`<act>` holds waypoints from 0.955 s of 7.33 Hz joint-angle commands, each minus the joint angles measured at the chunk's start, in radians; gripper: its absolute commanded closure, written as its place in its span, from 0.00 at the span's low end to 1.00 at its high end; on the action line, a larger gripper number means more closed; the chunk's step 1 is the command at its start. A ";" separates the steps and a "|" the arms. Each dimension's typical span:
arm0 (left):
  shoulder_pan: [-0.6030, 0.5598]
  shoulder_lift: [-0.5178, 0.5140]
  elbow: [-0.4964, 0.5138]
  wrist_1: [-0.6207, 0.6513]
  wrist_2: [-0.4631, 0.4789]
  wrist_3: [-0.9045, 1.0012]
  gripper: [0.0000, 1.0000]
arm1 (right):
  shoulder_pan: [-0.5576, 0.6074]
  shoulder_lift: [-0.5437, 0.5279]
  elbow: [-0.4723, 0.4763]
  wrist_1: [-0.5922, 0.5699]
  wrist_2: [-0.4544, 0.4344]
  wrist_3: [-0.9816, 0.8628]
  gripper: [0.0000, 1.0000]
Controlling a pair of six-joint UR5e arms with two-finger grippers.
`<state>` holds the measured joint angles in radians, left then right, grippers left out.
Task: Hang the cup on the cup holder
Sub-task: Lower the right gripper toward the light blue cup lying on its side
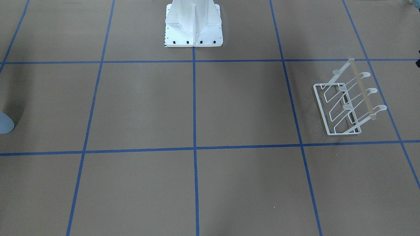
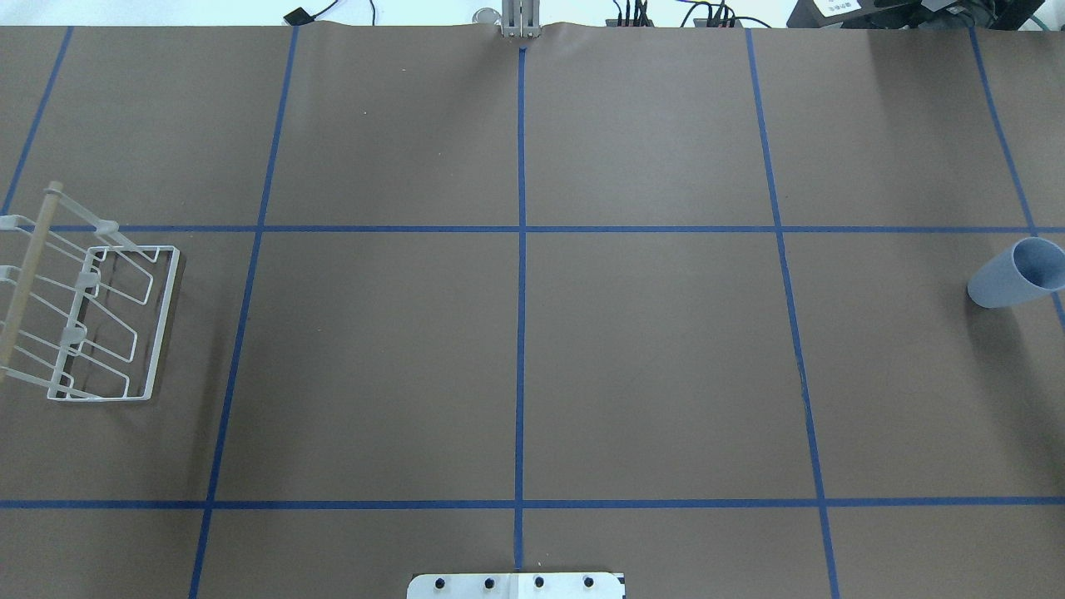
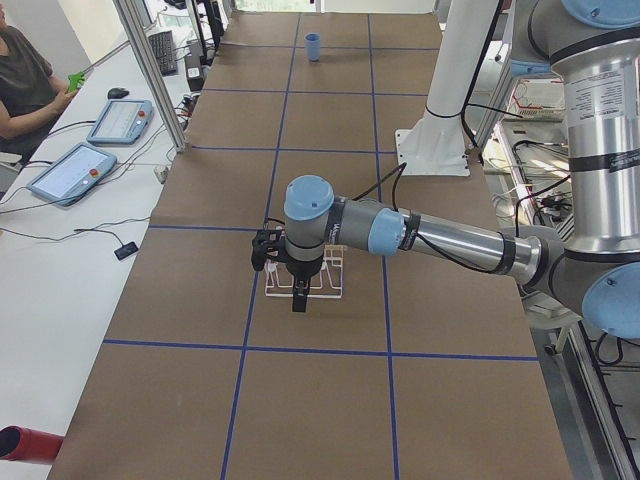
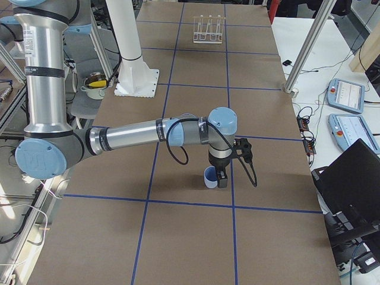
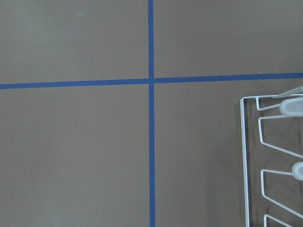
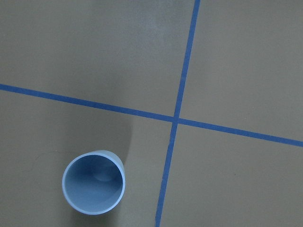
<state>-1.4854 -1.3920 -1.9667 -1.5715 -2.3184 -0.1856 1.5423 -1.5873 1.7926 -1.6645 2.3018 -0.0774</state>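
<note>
Far across blue tape lines [image 2: 522,333] from the cup holder [image 2: 86,281], the cup [image 2: 1015,274] stands mouth-up, bare inside; whether left gripper [image 3: 299,298] or right gripper [image 4: 221,178] is spread, I cannot tell.

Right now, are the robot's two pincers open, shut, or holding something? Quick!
Left pincer: cannot tell; it is near the cup holder.
Right pincer: cannot tell; it is next to the cup.
</note>
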 commanded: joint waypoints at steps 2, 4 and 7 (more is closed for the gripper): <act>0.001 0.002 0.012 -0.021 -0.019 0.009 0.02 | -0.010 -0.005 0.002 0.003 0.016 0.001 0.00; 0.001 0.004 0.016 -0.024 -0.019 0.009 0.02 | -0.017 -0.003 0.002 0.003 0.016 0.001 0.00; 0.001 0.008 0.014 -0.022 -0.019 0.011 0.02 | -0.031 -0.005 -0.001 0.003 0.025 0.001 0.00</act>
<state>-1.4849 -1.3850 -1.9531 -1.5939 -2.3378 -0.1754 1.5173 -1.5920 1.7926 -1.6620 2.3205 -0.0761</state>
